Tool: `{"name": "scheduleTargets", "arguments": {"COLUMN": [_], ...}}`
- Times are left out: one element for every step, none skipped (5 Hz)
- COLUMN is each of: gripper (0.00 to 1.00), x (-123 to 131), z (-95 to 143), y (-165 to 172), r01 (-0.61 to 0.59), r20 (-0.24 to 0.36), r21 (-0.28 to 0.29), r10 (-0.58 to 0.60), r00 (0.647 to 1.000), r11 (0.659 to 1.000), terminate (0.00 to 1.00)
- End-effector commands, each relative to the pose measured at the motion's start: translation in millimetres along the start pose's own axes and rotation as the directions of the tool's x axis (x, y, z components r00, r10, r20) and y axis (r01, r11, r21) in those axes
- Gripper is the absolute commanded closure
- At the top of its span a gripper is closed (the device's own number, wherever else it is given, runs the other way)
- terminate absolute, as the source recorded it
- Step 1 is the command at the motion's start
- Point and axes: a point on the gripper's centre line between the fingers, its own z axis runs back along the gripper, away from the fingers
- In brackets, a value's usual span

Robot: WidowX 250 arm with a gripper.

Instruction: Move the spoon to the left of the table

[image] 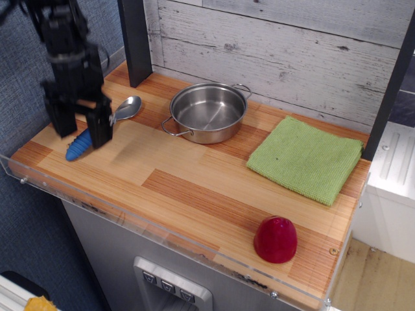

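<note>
observation.image: my arm stands over the worktop's (194, 188) left end.
Pincer (81, 129): my fingers are spread apart, one on each side of the spoon's handle, gripping nothing.
Spoon (104, 126): lies flat on the left of the worktop, blue handle toward the front-left, silver bowl toward the pot (209, 111).
Elsewhere: green cloth (305, 157) at right, red cup (275, 239) near the front.
</note>
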Motion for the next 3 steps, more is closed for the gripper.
{"name": "scheduleTargets", "arguments": {"gripper": [0.0,0.0,0.0], "x": [-33,-16,-2], "z": [100,105,104], "y": [-58,-97,-123], "r01": [0.003,0.098,0.151], "r20": [0.19,0.179,0.191], "r21": [0.14,0.09,0.059], "r10": [-0.029,-0.113,-0.159], "r00": [0.981,0.977,0.969], "r11": [0.99,0.991,0.987], "terminate": [0.0,0.0,0.0]}}
